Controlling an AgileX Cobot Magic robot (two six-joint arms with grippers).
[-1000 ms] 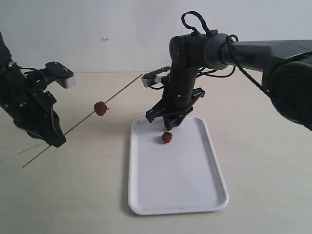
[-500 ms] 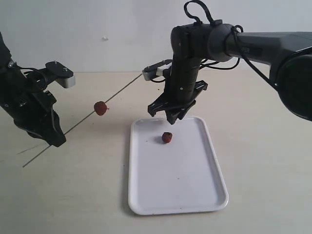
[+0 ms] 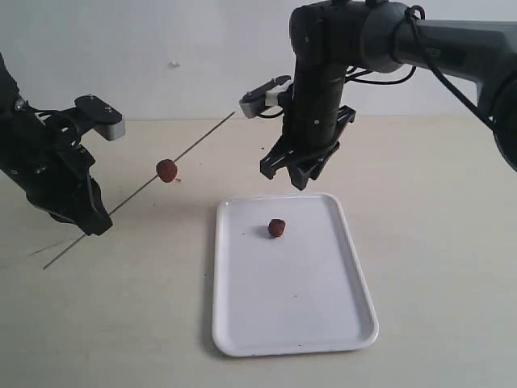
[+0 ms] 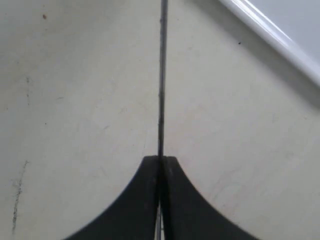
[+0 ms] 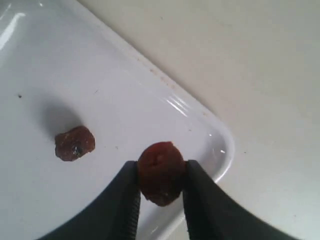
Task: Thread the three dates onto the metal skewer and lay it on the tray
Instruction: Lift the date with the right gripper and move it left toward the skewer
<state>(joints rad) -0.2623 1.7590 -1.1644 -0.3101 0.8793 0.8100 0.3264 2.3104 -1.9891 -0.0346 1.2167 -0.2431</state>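
Note:
My left gripper is shut on the metal skewer, a thin grey rod slanting up to the right over the table; in the left wrist view the skewer runs straight out from the closed left gripper. One dark red date is threaded on the skewer. A second date lies on the white tray, also seen as a date on the tray in the right wrist view. My right gripper hangs above the tray's far end, shut on a third date between the right gripper's fingers.
The pale tabletop surrounds the tray. A plain white wall stands behind. The right arm reaches in from the upper right.
My right gripper has risen from the tray with a date in it, leaving one date on the tray. The left gripper and skewer shifted slightly upward.

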